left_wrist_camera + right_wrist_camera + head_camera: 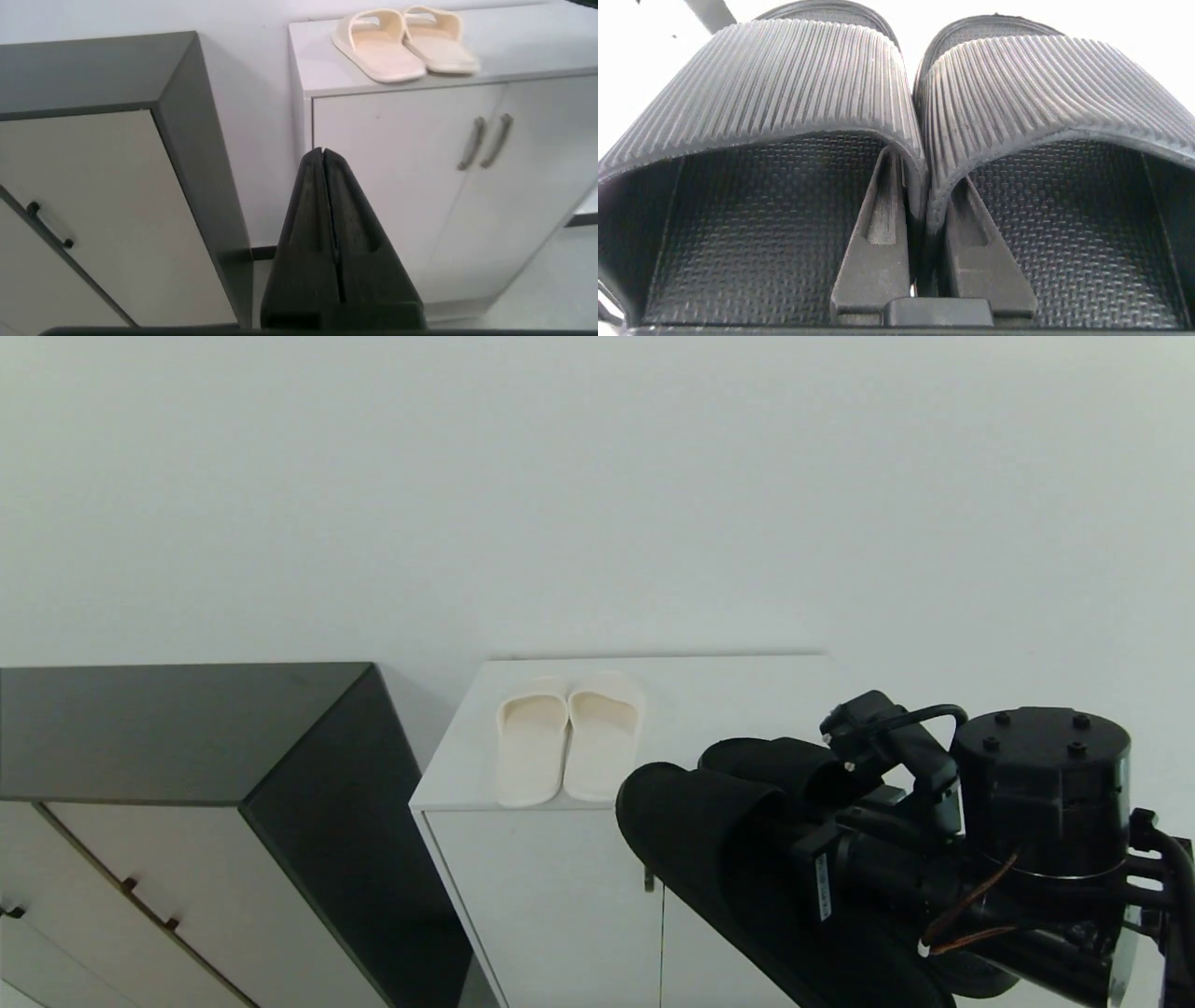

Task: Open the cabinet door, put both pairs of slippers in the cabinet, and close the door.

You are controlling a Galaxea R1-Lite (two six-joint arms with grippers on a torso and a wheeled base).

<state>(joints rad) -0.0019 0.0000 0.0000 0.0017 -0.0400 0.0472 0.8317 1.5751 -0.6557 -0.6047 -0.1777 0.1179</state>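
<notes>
A pair of cream slippers [569, 737] [406, 42] lies side by side on top of the white cabinet [551, 896] [411, 177], whose two doors are closed, their handles [486, 142] meeting at the middle. My right gripper [822, 821] [920, 238] is shut on a pair of black slippers [728, 821] [906, 121], pinching their two inner edges together, held in front of the cabinet's right half. My left gripper [329, 187] is shut with nothing in it, low and in front of the gap left of the white cabinet.
A dark cabinet [205, 784] [103, 168] with light drawer fronts stands just left of the white one, a narrow gap between them. A plain white wall runs behind both.
</notes>
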